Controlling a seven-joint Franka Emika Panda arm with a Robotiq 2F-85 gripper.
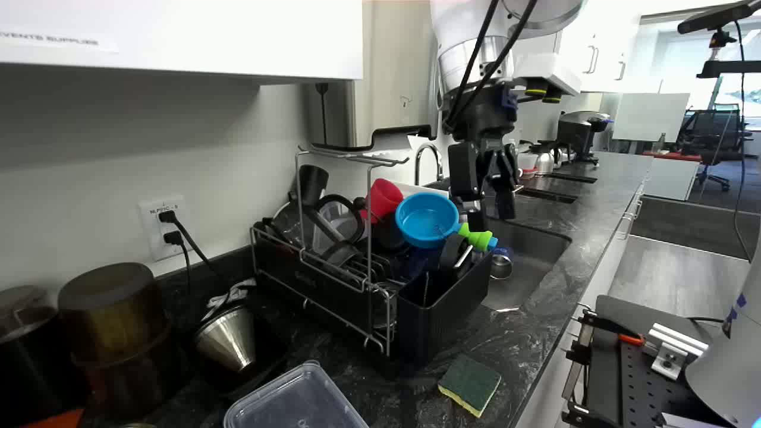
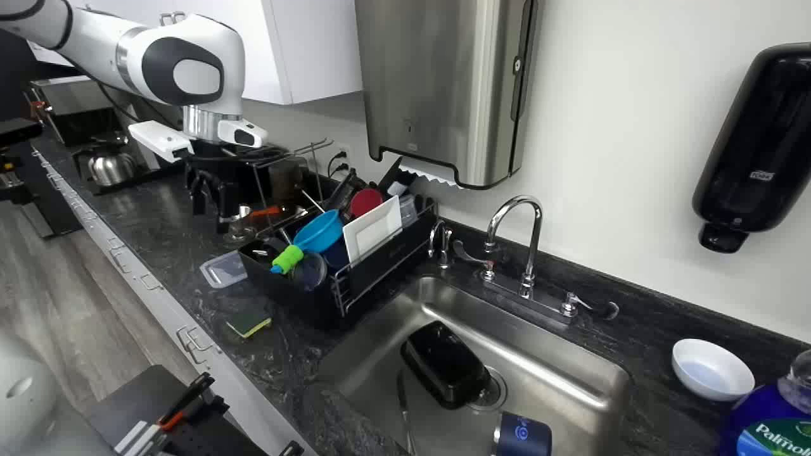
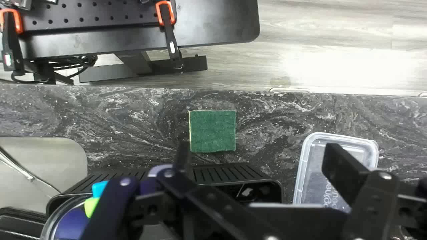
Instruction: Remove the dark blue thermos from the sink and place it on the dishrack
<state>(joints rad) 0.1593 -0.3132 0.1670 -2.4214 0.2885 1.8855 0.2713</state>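
Hanging at left in an exterior view, the tool (image 2: 210, 214) has its 2 jaws spread; rightward come the loaded dishrack (image 2: 391, 254), then the sink (image 2: 570, 386), with the dark blue thermos (image 2: 524, 437) on its side inside.

We are seeing a green-and-yellow sponge (image 1: 470, 380) lying flat on the bench (image 3: 133, 115), a clear plastic tub (image 1: 297, 399) resting apart from it. We are finding a white bowl (image 2: 711, 372) standing near a blue soap bottle (image 2: 763, 408), and a black dispenser (image 2: 754, 145) hanging on the wall (image 2: 608, 126).
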